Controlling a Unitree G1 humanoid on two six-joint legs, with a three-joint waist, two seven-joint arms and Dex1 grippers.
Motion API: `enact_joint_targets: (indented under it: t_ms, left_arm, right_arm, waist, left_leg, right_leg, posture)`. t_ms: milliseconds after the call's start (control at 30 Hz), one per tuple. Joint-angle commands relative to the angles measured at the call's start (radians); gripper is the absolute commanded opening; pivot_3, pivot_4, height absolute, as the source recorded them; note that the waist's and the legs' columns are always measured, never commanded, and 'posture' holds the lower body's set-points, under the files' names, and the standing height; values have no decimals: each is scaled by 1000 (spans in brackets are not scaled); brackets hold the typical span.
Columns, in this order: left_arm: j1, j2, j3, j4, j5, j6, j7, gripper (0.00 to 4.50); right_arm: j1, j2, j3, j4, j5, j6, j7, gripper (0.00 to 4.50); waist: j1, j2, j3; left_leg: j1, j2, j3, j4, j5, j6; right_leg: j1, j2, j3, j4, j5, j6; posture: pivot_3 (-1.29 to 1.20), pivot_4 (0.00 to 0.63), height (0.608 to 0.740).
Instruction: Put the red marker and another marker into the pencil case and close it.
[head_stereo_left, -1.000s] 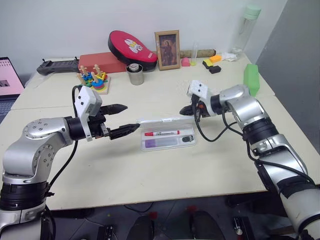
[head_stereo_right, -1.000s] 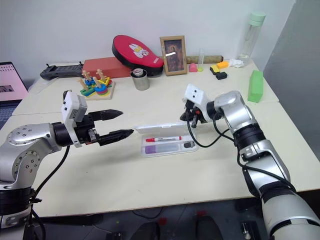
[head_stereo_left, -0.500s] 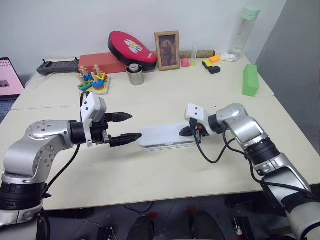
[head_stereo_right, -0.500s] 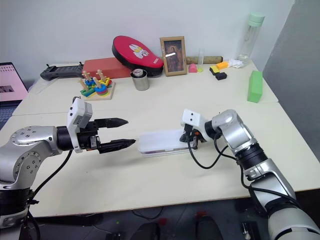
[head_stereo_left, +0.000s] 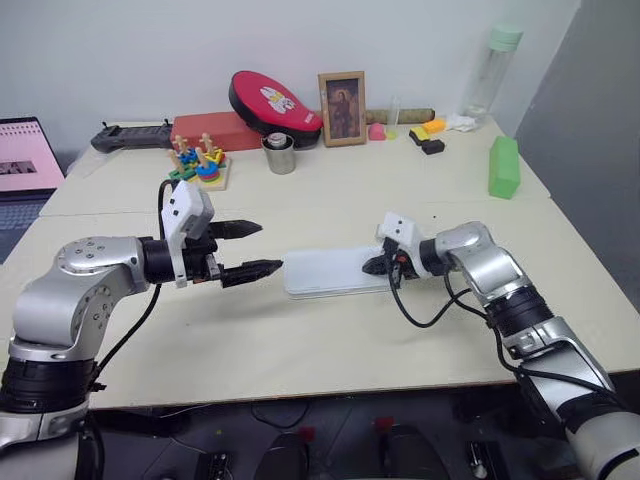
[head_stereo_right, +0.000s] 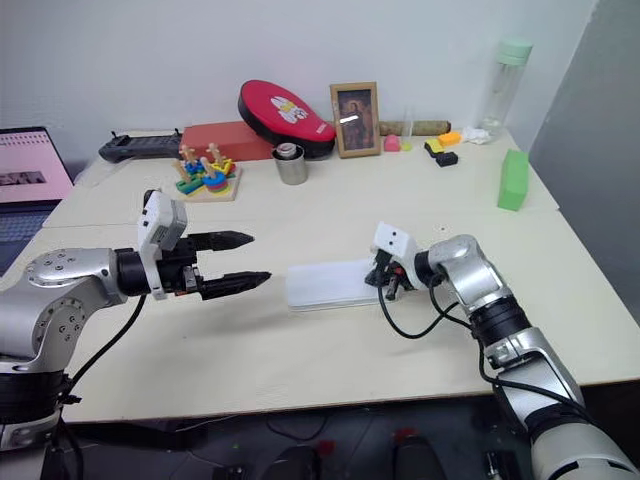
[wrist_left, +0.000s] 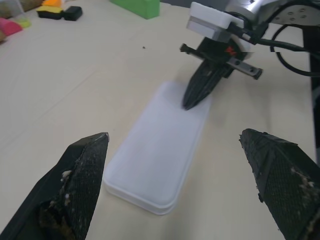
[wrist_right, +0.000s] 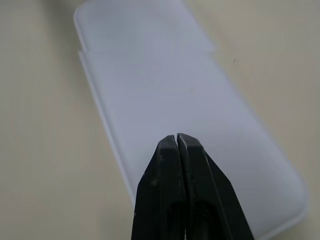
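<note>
Pencil case (head_stereo_left: 332, 272) lies closed, lid up, between both grippers: right gripper (head_stereo_left: 378, 265), fingers pressed together, rests on its end; left gripper (head_stereo_left: 268, 248) hangs spread beside it. Likely light, stiff, slippery plastic; press the lid's edges.

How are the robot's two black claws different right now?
The left gripper has its fingers spread wide open, while the right gripper has its fingers pressed shut together. The left gripper hangs in the air beside one end of the pencil case, touching nothing; the right gripper's tips rest on the case's closed lid at the other end. Both point towards the case.
</note>
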Motion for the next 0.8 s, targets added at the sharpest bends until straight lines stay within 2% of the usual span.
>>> enact_joint_targets:
  t_ms: [33, 133, 233, 300, 500, 600, 800]
  left_arm:
    - [-33, -41, 47, 99, 54, -62, 101, 4500]
    - [-30, -45, 61, 155, 78, -92, 128, 4500]
    - [-29, -43, 77, 191, 87, -114, 139, 4500]
    - [-33, -42, 91, 220, 91, -124, 148, 4500]
    - [-37, -30, 108, 278, 113, -158, 161, 4500]
    - [-28, -25, 124, 288, 109, -158, 168, 4500]
    - [-10, -17, 162, 290, 90, -139, 155, 4500]
  right_arm:
    - [3, -39, -194, -126, 108, 44, -85, 26]
    - [33, -93, -277, -161, 142, 62, -118, 26]
    - [44, -142, -332, -187, 183, 104, -126, 434]
    - [53, -183, -355, -207, 212, 144, -112, 954]
    - [85, -260, -358, -200, 221, 140, -109, 2422]
    - [92, -279, -360, -185, 219, 134, -112, 2997]
    - [87, -296, -348, -171, 221, 124, -109, 4463]
  waist:
    - [1, 0, 0]
    - [1, 0, 0]
    - [-1, 0, 0]
    - [-2, 0, 0]
    - [-4, 0, 0]
    - [-2, 0, 0]
    - [-2, 0, 0]
  left_leg:
    - [-1, 0, 0, 0, 0, 0]
    - [-3, 0, 0, -1, 0, 0]
    - [-9, 0, 1, -2, 0, -1]
    - [-15, 0, 1, -1, 1, -3]
    - [-14, 0, 1, -1, 0, 0]
    - [-15, 0, 1, 0, 0, 0]
    - [-15, 0, 2, 0, 0, 0]
  right_leg:
    - [-1, 0, 0, 0, 0, -1]
    - [-3, 0, 0, -1, 1, -1]
    - [-10, 0, 0, -2, 1, -2]
    - [-16, 0, 0, -2, 1, -2]
    - [-15, 0, 0, -2, 1, -2]
    - [-14, 0, 0, -1, 1, -1]
    - [-14, 0, 0, -2, 1, -1]
  posture:
    - [0, 150, 740]
    - [0, 150, 740]
    - [0, 150, 740]
    - [0, 150, 740]
    - [0, 150, 740]
    - [0, 150, 740]
    - [0, 150, 740]
